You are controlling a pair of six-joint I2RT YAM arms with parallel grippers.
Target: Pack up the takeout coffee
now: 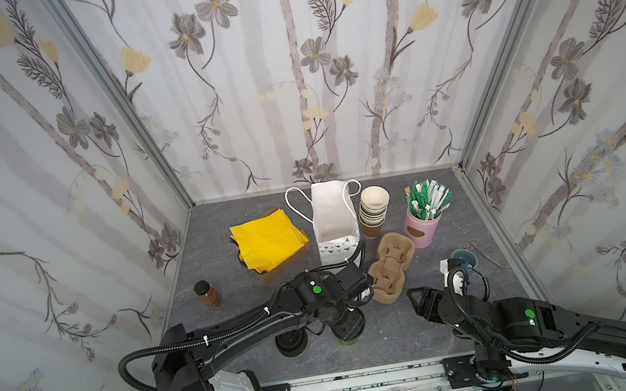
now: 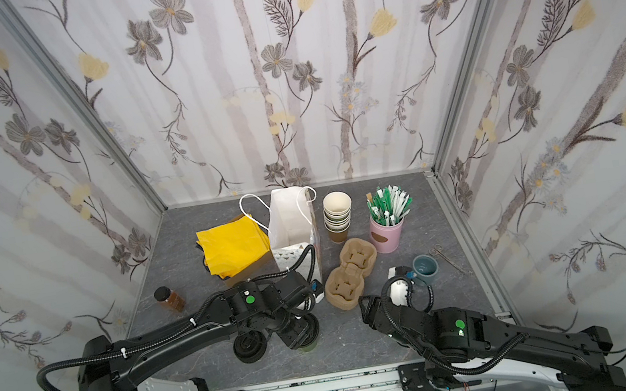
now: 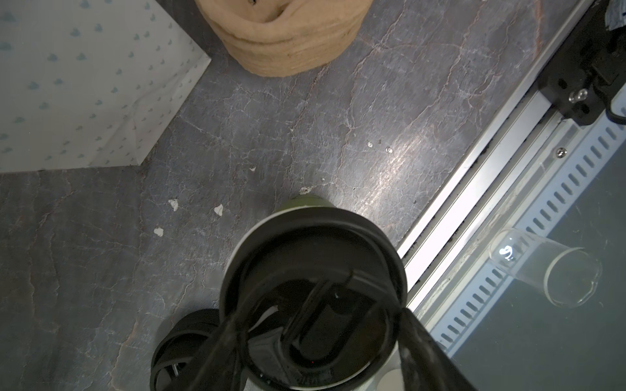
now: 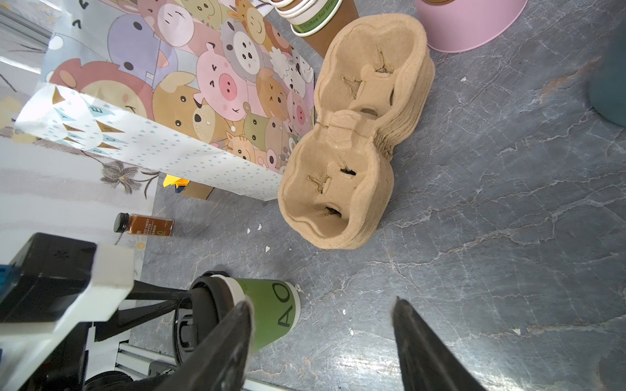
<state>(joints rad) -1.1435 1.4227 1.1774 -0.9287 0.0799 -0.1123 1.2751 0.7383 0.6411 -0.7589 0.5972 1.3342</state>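
Note: your left gripper is clamped across the black lid of the takeout coffee. The cup stands on the grey table near its front edge, just beside the stack of black lids. Your right gripper hangs near the cup, jaws apart with nothing between them; the pulp carrier and paper bag sit behind.
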